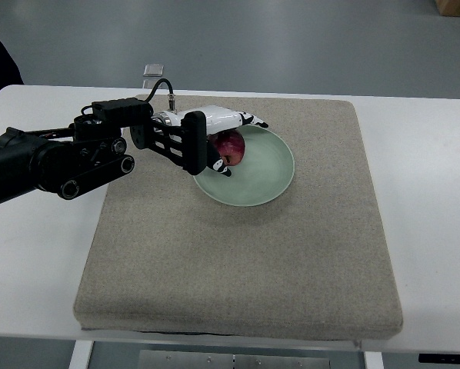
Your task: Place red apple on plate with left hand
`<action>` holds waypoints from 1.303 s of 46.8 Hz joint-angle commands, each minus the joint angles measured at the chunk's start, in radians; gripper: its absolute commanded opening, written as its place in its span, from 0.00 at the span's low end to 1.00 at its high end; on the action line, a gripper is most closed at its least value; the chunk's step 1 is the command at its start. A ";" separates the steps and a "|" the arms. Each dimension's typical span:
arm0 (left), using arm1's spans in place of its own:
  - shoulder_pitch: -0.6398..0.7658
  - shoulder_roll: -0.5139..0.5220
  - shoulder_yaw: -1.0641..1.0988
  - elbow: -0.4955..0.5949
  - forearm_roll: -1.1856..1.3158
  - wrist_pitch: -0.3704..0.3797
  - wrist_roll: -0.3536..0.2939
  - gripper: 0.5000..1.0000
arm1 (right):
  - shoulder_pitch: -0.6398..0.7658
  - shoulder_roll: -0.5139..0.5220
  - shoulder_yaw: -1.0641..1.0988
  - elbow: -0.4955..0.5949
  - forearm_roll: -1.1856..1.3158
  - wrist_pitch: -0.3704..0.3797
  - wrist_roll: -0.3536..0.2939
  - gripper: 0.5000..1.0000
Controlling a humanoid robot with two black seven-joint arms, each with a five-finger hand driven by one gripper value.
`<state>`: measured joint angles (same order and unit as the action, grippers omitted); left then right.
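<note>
Over the pale green plate [265,184], the left robot hand [215,142] has its fingers open on either side of the red apple [233,147].

Setting was a robotics lab or test room, not a home. My fingers [221,165] worked over a plain white table [430,192] on a bare grey floor [291,38], with a beige fabric mat [238,261] spread beneath them as a work surface. Beyond them, off the table's far edge, a small pale square object [155,70] lay on the floor. No furnishings or decoration showed; everything looked staged for trials.
</note>
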<state>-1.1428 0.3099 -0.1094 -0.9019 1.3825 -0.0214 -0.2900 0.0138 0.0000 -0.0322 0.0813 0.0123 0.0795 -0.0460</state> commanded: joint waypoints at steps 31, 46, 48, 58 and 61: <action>-0.018 -0.002 -0.084 0.166 -0.003 0.044 -0.011 0.92 | 0.000 0.000 0.000 0.000 0.000 0.000 0.000 0.86; -0.020 -0.002 -0.110 0.225 -0.030 0.061 -0.014 0.93 | 0.000 0.000 0.000 0.000 0.000 0.000 0.001 0.86; -0.020 0.000 -0.110 0.236 -0.034 0.069 -0.014 0.93 | 0.000 0.000 0.000 0.000 0.000 0.000 0.001 0.86; -0.020 0.005 -0.110 0.250 -0.197 0.094 -0.014 0.95 | 0.000 0.000 0.000 0.000 0.000 0.000 0.001 0.86; -0.021 0.006 -0.110 0.252 -0.293 0.094 -0.014 0.95 | 0.000 0.000 0.000 0.000 0.000 -0.001 0.000 0.86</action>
<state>-1.1621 0.3139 -0.2201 -0.6518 1.1843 0.0720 -0.3039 0.0138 0.0000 -0.0322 0.0813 0.0123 0.0795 -0.0453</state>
